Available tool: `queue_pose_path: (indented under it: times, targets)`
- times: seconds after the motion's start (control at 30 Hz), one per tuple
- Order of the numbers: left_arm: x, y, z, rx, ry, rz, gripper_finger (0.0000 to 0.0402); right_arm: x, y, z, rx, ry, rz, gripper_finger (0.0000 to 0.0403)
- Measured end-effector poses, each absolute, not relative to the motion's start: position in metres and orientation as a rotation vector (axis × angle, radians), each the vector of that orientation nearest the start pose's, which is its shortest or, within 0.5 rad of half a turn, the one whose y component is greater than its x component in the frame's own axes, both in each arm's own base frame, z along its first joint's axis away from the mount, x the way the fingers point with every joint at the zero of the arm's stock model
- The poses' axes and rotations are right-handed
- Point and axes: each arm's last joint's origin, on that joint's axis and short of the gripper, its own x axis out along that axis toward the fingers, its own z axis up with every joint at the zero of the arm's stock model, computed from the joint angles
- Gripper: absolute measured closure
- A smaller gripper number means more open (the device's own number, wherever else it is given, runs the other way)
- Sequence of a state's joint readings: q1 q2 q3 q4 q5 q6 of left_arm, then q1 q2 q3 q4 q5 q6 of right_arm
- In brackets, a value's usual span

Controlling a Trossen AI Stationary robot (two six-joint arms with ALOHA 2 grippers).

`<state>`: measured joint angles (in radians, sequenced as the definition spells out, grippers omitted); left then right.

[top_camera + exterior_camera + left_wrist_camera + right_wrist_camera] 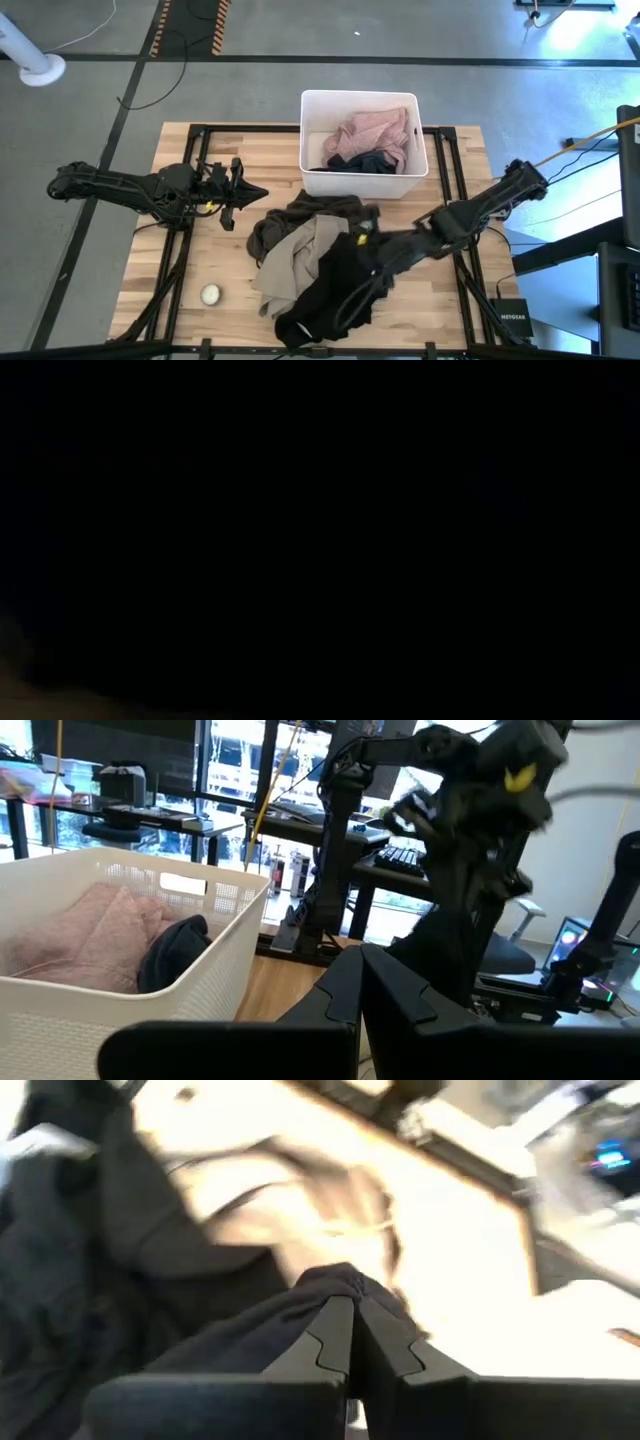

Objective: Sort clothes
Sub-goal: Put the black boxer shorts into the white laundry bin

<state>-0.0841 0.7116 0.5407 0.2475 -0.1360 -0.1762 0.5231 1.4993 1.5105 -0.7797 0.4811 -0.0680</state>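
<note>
A pile of clothes lies on the wooden table (180,300): a dark olive-brown garment (300,212), a khaki-beige one (300,255) and a black one (330,290). A pale pink garment (370,130) and a dark one (372,160) lie in the white bin (312,182). My right gripper (352,240) is over the pile, shut on the black garment (250,1330). My left gripper (250,192) is shut and empty, left of the pile, level, pointing right, past the near side of the bin (200,970). The low view is all dark. My right gripper pinches a raised fold of the black garment (335,1280) between its two fingertips, coming from above and from the table's right. The cloth rises to the fingers and falls away below them. Its lower part (315,320) lies on the table at the near edge.
A small white ball (210,294) lies on the table near the front left. The bin stands at the far middle of the table. Black frame rails (190,135) run around the table top. Bare wood shows at the left and right of the pile.
</note>
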Motion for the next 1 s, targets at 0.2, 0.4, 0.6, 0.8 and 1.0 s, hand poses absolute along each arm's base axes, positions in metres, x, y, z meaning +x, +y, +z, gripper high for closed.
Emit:
queue_pose_path:
  times: [0.2,0.4,0.6,0.8,1.0]
  targets:
    - [0.168,-0.01,0.301,-0.184,-0.081,0.047,0.0402,0.256,0.116,0.406,-0.415,0.525,-0.073,0.0392]
    - [0.168,-0.01,0.301,-0.184,-0.081,0.049,0.0402,0.248,0.083,0.445,-0.419,0.435,-0.207,0.039]
    - [0.168,-0.01,0.301,-0.184,-0.08,0.049,0.0402,0.241,0.049,0.489,-0.436,0.336,-0.329,0.0389]
    - [0.168,-0.01,0.301,-0.184,-0.079,0.049,0.0402,0.225,0.014,0.532,-0.451,0.224,-0.472,0.0389]
    - [0.168,-0.01,0.301,-0.184,-0.079,0.049,0.0402,0.208,-0.01,0.567,-0.474,0.065,-0.611,0.0389]
